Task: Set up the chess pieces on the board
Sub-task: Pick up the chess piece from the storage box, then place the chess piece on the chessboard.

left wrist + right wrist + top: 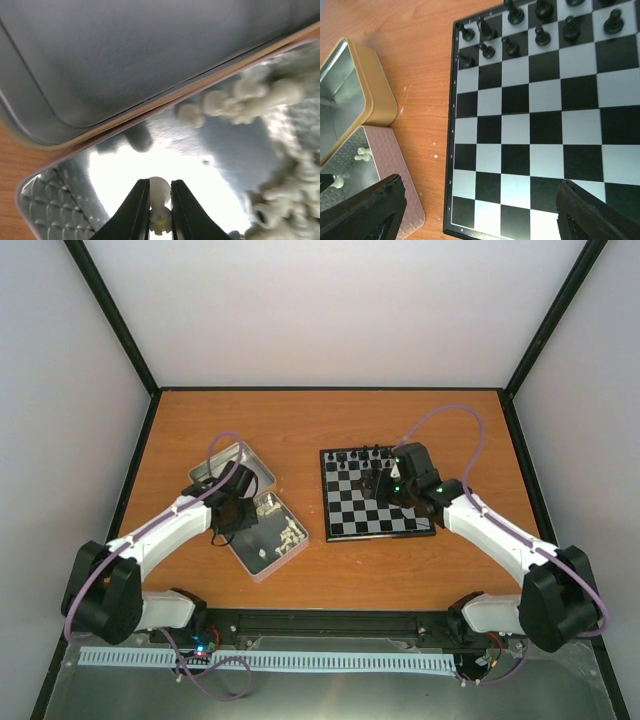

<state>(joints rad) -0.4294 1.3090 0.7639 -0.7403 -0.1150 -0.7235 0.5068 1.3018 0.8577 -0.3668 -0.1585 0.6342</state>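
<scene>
My left gripper [160, 181] is down inside the pink-rimmed metal tin [60, 195], shut on a small white chess piece [159, 189] that sits upright between the two black fingers. More white chess pieces [240, 97] lie in a heap at the tin's right side, also visible from above [290, 533]. From above, the left gripper [228, 525] hangs over the tin's left part. The board [385, 520] lies right of the tin, with black pieces [540, 35] on its far rows. My right gripper [480, 210] stands open above the board's near squares [540, 130], holding nothing.
The tin's lid [225, 465], tan-edged, lies open-side up against the tin's far side and shows in the right wrist view [365, 95]. Many white pieces [362, 155] lie loose in the tin. Bare wooden table [330, 420] lies beyond both.
</scene>
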